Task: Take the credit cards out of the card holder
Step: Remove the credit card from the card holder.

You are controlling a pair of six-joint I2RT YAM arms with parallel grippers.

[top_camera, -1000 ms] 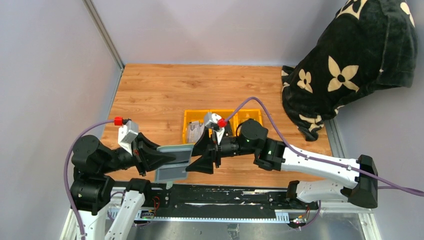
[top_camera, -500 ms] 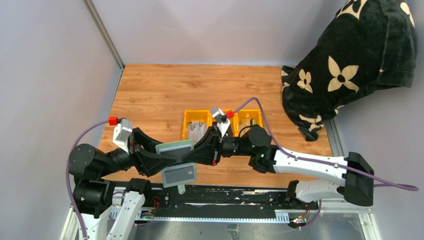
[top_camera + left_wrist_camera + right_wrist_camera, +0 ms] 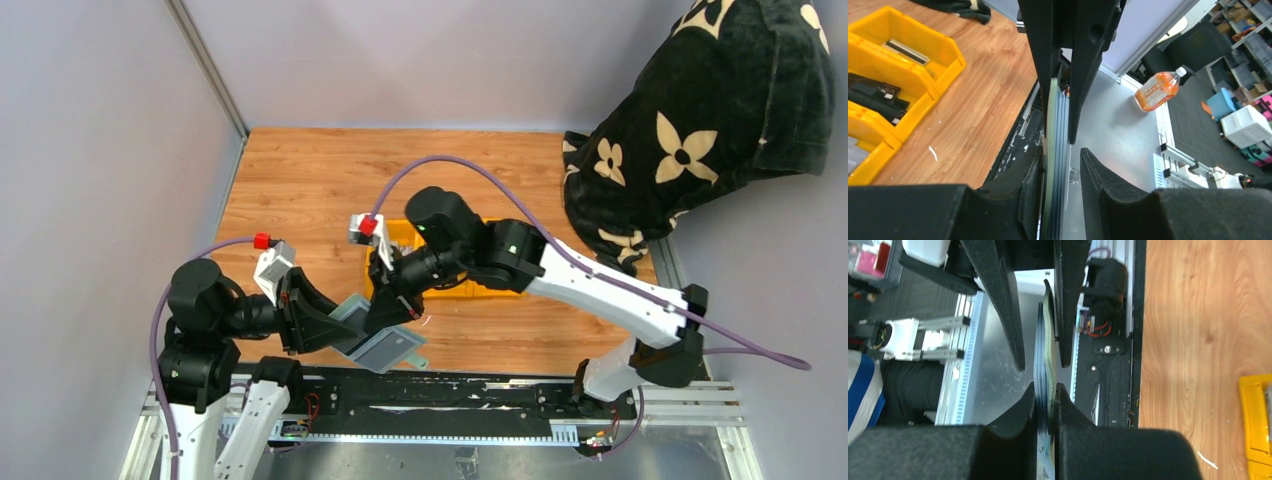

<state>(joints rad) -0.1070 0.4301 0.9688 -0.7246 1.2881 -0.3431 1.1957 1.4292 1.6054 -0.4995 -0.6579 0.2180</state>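
Observation:
The sage-green card holder [image 3: 385,347] hangs tilted in the air over the table's front edge, its strap tab pointing right. My right gripper [image 3: 388,318] comes at it from the far side and is shut on it [image 3: 1046,390], pinching the green cover [image 3: 1050,352] together with the thin blue-grey credit cards' edges [image 3: 1038,365]. My left gripper [image 3: 340,328] straddles the same card holder [image 3: 1052,175] from the left. One of its fingers [image 3: 1030,172] touches the green side, and a gap shows between the cards' edges [image 3: 1064,145] and the other finger, so this gripper [image 3: 1062,155] stands open.
The yellow three-compartment bin [image 3: 483,289] sits mid-table, mostly hidden under the right arm, and holds dark and grey items [image 3: 878,95]. A black flowered blanket [image 3: 700,120] lies at the back right. The black base rail [image 3: 450,385] runs along the front edge.
The right arm has swung up and over, and its gripper has closed on the card holder. The card holder has turned in the air. The left gripper has let go.

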